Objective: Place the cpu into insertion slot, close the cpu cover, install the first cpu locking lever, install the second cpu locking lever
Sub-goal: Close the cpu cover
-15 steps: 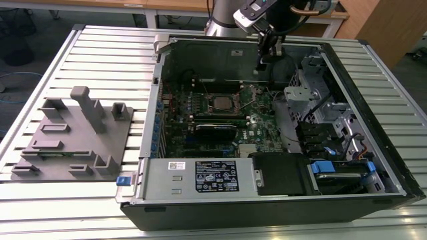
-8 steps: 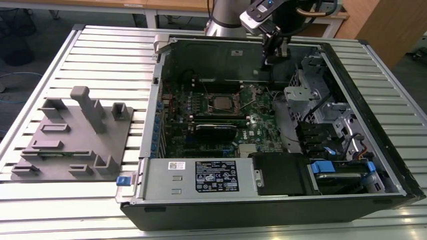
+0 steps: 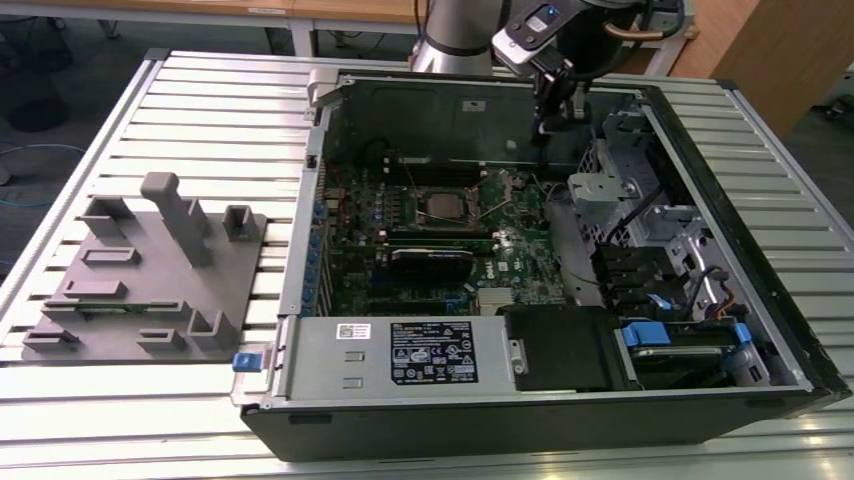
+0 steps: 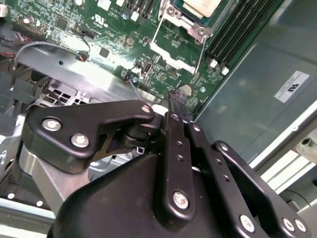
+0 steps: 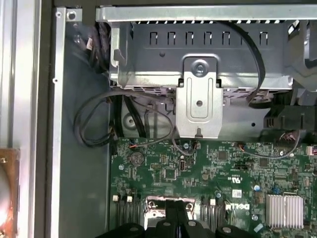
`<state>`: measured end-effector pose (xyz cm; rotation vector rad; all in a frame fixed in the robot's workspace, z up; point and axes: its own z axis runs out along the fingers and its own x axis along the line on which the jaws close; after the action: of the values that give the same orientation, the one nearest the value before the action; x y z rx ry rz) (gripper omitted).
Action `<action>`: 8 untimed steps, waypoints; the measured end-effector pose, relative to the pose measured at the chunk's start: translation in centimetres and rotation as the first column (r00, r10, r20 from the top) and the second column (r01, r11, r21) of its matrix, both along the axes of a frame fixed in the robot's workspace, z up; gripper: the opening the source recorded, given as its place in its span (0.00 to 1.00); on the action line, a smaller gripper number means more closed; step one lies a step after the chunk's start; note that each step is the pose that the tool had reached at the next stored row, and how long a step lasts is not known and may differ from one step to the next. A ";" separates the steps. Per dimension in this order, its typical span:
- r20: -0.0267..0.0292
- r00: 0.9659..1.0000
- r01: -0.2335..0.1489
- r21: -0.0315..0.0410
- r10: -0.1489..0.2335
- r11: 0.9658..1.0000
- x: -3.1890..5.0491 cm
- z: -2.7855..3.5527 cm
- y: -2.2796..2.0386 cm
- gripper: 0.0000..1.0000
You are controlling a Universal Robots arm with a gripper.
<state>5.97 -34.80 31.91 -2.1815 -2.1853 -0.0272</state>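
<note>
We list: desk (image 3: 120,120); open computer case (image 3: 534,425) on it; green circuit board (image 3: 521,225) inside; pincer (image 3: 551,124), closed on nothing, above the board's edge; cpu (image 3: 441,205), seated in the insertion slot (image 3: 415,213), well apart toward the exterior view's left.

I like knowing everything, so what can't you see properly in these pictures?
- The chip: in the second wrist view, cut off by the picture's edge.
- The socket: in the first wrist view, partly hidden behind the gripper.
- The chip in the exterior view: too small to tell whether it sits flat.
</note>
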 end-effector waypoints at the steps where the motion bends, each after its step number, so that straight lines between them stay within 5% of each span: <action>1: 0.000 1.000 0.000 0.000 0.000 1.000 0.02 -0.19 0.00 0.11; 8: 0.000 1.000 0.000 0.000 0.000 1.000 0.05 -0.60 0.00 0.11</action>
<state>6.02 -34.80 31.31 -2.1815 -2.1854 -0.0270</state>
